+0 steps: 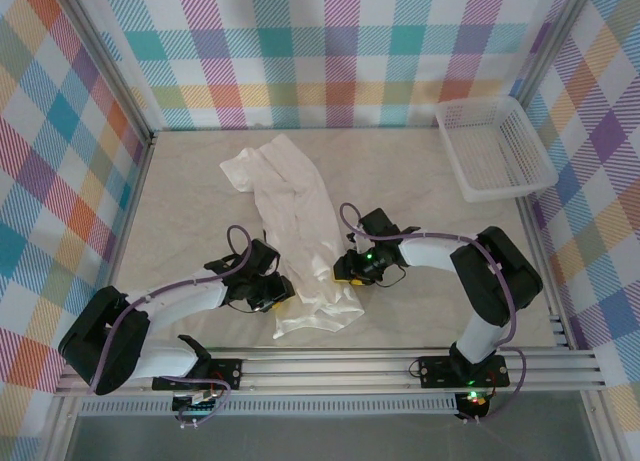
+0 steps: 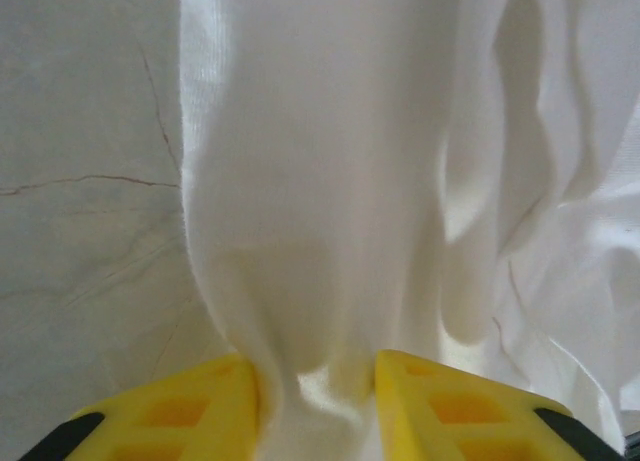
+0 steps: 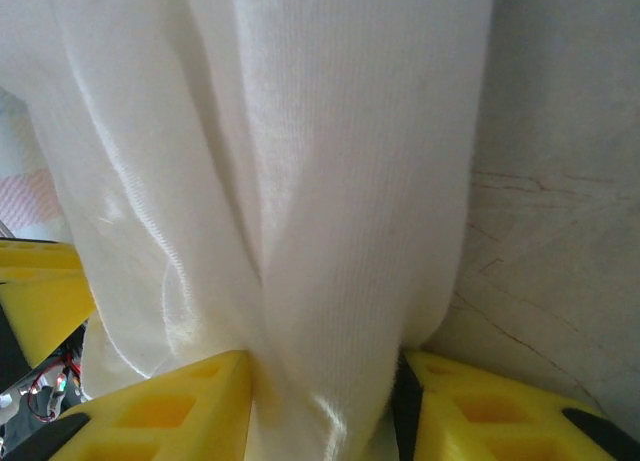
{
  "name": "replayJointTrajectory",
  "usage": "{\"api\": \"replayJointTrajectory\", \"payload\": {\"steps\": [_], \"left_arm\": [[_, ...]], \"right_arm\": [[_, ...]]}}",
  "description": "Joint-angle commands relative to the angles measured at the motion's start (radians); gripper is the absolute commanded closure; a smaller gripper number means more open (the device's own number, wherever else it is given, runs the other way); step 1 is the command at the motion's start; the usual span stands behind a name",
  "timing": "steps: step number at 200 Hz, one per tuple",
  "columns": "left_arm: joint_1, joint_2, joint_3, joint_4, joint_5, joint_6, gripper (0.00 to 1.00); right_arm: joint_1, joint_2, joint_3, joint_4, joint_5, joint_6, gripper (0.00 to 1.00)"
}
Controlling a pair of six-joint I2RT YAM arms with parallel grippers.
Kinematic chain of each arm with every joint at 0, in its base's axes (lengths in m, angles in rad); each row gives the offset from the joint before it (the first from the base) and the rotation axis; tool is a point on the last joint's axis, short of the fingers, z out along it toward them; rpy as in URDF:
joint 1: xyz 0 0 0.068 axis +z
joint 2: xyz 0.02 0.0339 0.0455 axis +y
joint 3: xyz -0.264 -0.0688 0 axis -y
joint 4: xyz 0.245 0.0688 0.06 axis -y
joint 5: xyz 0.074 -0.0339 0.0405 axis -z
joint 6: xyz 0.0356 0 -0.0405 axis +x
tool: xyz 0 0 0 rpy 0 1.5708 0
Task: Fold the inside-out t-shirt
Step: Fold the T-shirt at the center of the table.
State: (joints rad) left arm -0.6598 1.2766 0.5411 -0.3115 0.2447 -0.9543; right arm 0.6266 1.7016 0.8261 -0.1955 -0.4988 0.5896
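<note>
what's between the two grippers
In the top external view, the near end of the plain white thin-fabric t-shirt spans left gripper to right gripper.

Bright even light, faint soft shadows, wrist views blurred up close (whites slightly glary)

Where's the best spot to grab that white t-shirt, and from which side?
At its near end, one edge from each side. The t-shirt lies as a long, bunched strip, so both side edges there are easy to reach; the left gripper and right gripper are each part open around a gathered fold.

White t-shirt [image 1: 296, 213], basket [image 1: 494, 193] on table [image 1: 410, 176]
</note>
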Motion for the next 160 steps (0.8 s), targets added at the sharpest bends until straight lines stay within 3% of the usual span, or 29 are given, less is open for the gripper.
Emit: {"api": "replayJointTrajectory", "payload": {"steps": [1,17,30,38,55,72,103,136,160], "left_arm": [[-0.012,0.005,0.004,-0.003,-0.005,0.002,0.58],[-0.012,0.013,-0.002,0.003,-0.007,-0.001,0.53],[-0.012,0.016,-0.007,0.016,0.000,-0.003,0.58],[-0.011,0.021,-0.009,0.021,0.006,0.002,0.67],[-0.012,0.016,-0.011,0.015,0.022,0.010,1.00],[-0.015,-0.020,-0.013,-0.030,0.031,0.020,1.00],[-0.054,-0.179,-0.042,-0.159,0.047,-0.007,1.00],[-0.193,-0.368,-0.092,-0.261,0.021,-0.150,1.00],[-0.260,-0.477,-0.098,-0.286,-0.021,-0.246,1.00]], "right_arm": [[0.011,0.009,0.018,-0.013,-0.022,-0.013,0.54],[0.014,0.020,0.026,-0.016,-0.036,-0.020,0.51],[0.019,0.030,0.031,-0.021,-0.046,-0.025,0.53],[0.021,0.035,0.031,-0.022,-0.048,-0.026,0.59],[0.021,0.038,0.034,-0.042,-0.035,-0.026,0.79],[0.020,0.011,0.023,-0.053,-0.029,-0.019,0.88],[0.024,-0.109,-0.071,-0.075,-0.036,0.012,0.94],[0.077,-0.253,-0.179,-0.144,-0.029,0.040,0.97],[0.105,-0.318,-0.155,-0.205,-0.031,0.043,0.97]]}}
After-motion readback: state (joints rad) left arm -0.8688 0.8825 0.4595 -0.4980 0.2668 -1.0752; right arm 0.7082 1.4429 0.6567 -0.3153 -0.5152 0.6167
